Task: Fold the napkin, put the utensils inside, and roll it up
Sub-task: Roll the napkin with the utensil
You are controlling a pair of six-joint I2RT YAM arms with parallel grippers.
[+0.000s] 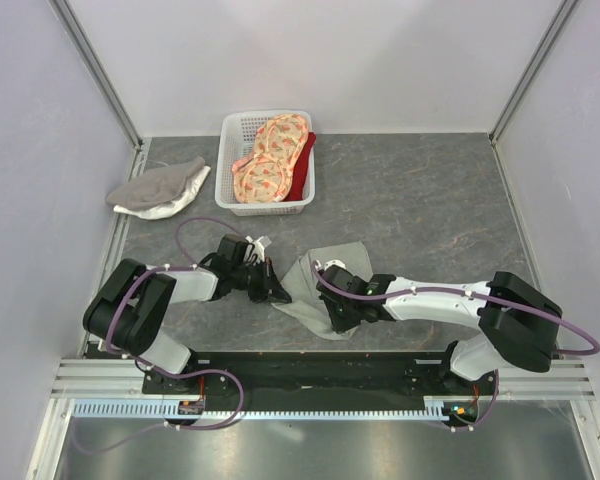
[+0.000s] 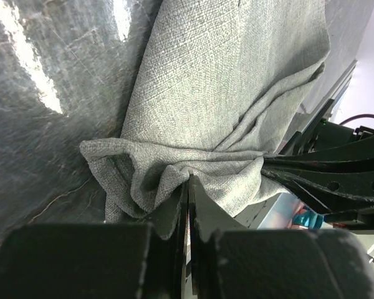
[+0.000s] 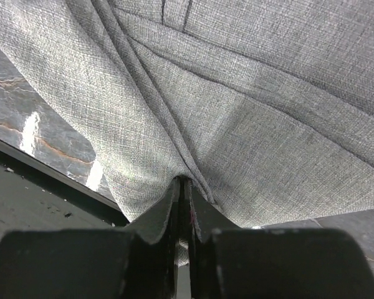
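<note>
The grey-green napkin lies bunched on the table near the front, between my two arms. My left gripper is shut on its left edge; in the left wrist view the cloth bunches into folds at the closed fingertips. My right gripper is shut on the napkin's near edge; in the right wrist view the cloth pulls in creases toward the closed tips. The right gripper's fingers show in the left wrist view, pinching the same cloth. The fork is not in view.
A white basket at the back holds orange-pink patterned cloths and a red one. A smaller grey-and-white cloth lies at the back left. Frame posts stand at the back corners. The black base rail runs along the front.
</note>
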